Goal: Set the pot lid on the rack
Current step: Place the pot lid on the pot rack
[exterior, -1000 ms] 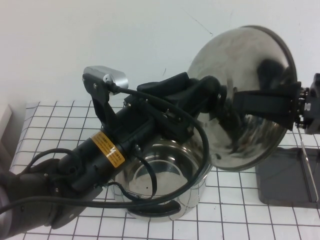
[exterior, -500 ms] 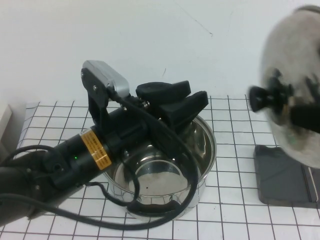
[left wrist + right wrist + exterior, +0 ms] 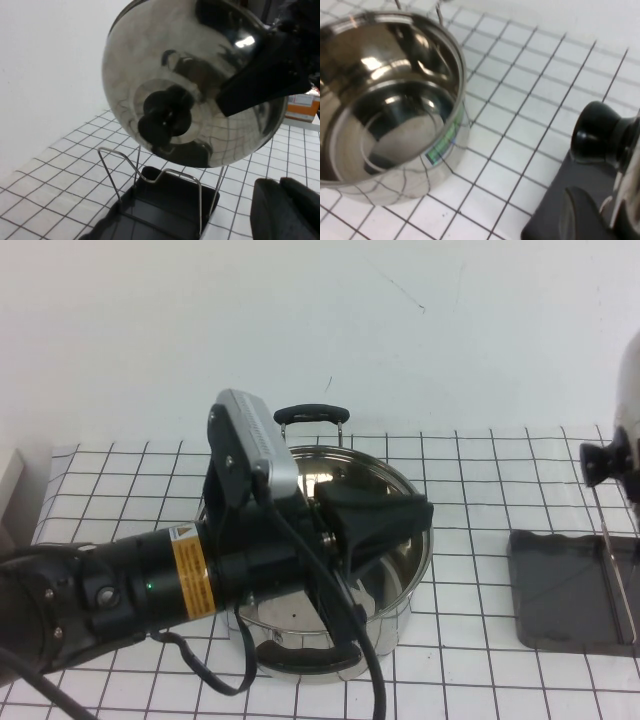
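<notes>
The pot lid (image 3: pixel 200 65), a mirror-shiny steel dome with a black knob (image 3: pixel 164 117), hangs on edge above the rack (image 3: pixel 165 207). My right gripper (image 3: pixel 250 85) is shut on its rim. The high view catches only the lid's edge (image 3: pixel 630 410) and knob (image 3: pixel 600 462) at the far right, over the dark grey rack (image 3: pixel 560 590) and its wire rods (image 3: pixel 608 540). In the right wrist view the knob (image 3: pixel 600 135) floats above the rack (image 3: pixel 550 220). My left gripper (image 3: pixel 400 522) hovers over the pot (image 3: pixel 300 475), shut and holding nothing; its fingers (image 3: pixel 287 210) press together.
The deep steel pot (image 3: pixel 385 120) with black handles (image 3: pixel 310 415) stands open in the middle of the gridded white mat. A white wall runs along the back. The left arm's body and cable cover the front left of the table.
The lid has travelled right, from above the pot to above the rack, in my right gripper. My left gripper came off it, drew back over the pot and shut.
</notes>
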